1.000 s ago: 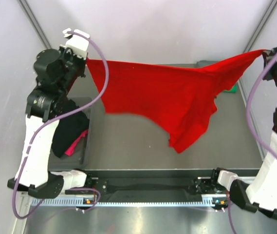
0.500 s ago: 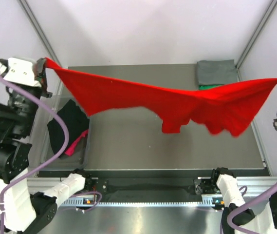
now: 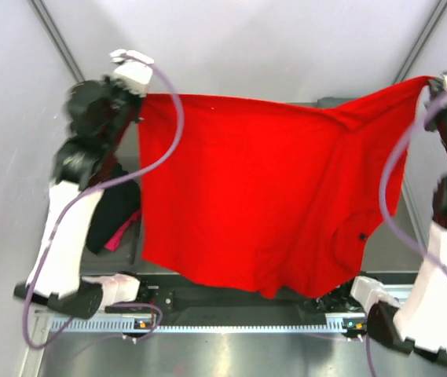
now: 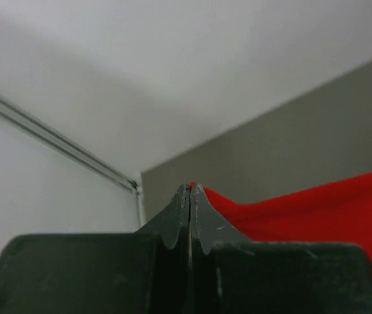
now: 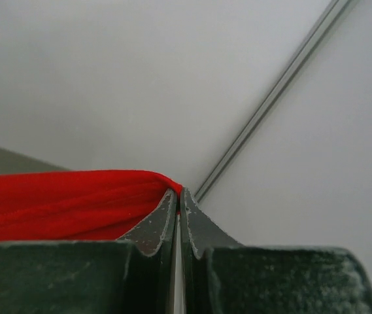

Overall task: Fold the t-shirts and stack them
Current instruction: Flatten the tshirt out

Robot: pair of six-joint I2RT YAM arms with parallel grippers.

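Note:
A bright red t-shirt (image 3: 262, 188) hangs spread in the air between both arms, its lower edge reaching down to the near rail. My left gripper (image 3: 139, 98) is shut on its upper left corner; in the left wrist view the gripper (image 4: 191, 188) pinches red cloth (image 4: 316, 212) at the tips. My right gripper (image 3: 430, 85) is shut on the upper right corner, and the right wrist view shows that gripper (image 5: 178, 193) with bunched red cloth (image 5: 61, 203) at its tips. Black (image 3: 111, 216) and magenta (image 3: 123, 230) t-shirts lie in the tub at the left. A grey shirt at the back right is mostly hidden.
A translucent grey tub (image 3: 134, 247) sits at the table's left side behind the left arm. The arm bases and rail (image 3: 231, 302) run along the near edge. White walls with metal corner posts (image 3: 54, 39) enclose the table.
Both arms swung out high and wide half a second ago, then came back down; the red shirt now hangs flat and fully spread instead of bunched and sagging.

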